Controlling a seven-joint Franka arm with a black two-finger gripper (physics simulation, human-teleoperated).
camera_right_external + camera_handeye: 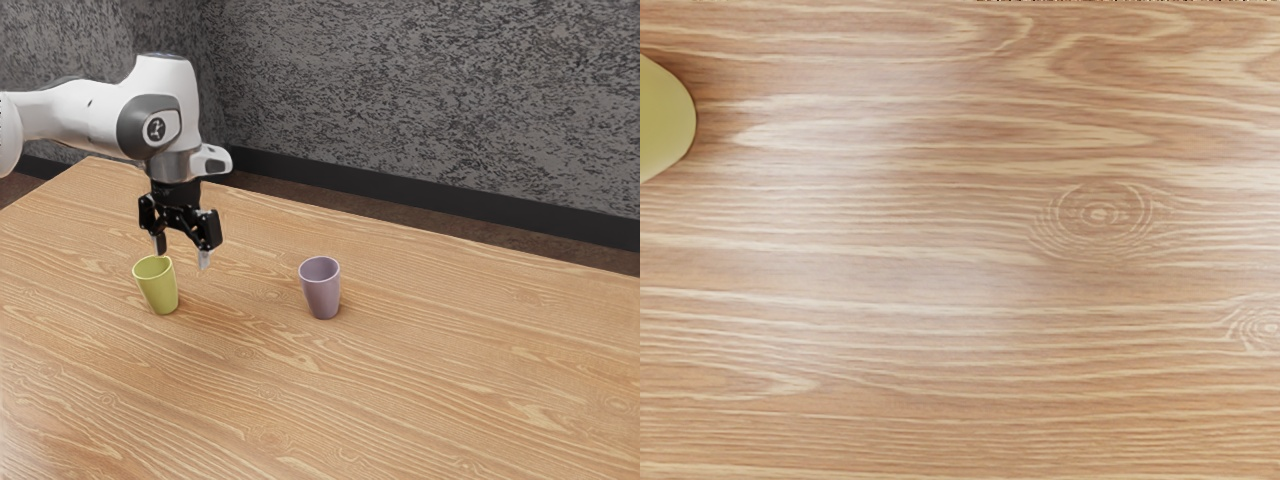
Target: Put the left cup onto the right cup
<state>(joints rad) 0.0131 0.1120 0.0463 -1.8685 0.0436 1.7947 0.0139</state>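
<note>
Hovering with its fingers spread apart and nothing between them, the end effector (182, 256) hung above the tabletop (420, 400). The yellow-green cup (157, 284) stood upright just below it, slightly toward the exterior view's left, while the purple cup (320, 286) stood upright well apart toward the exterior view's right. The wood-grain surface was pale brown with knots, and behind it ran a speckled grey wall (450, 90) with a dark baseboard (450, 200).

A wooden table (420, 400) carries a green cup (157, 283) and, well apart, a purple cup (320, 286), both upright.
</note>
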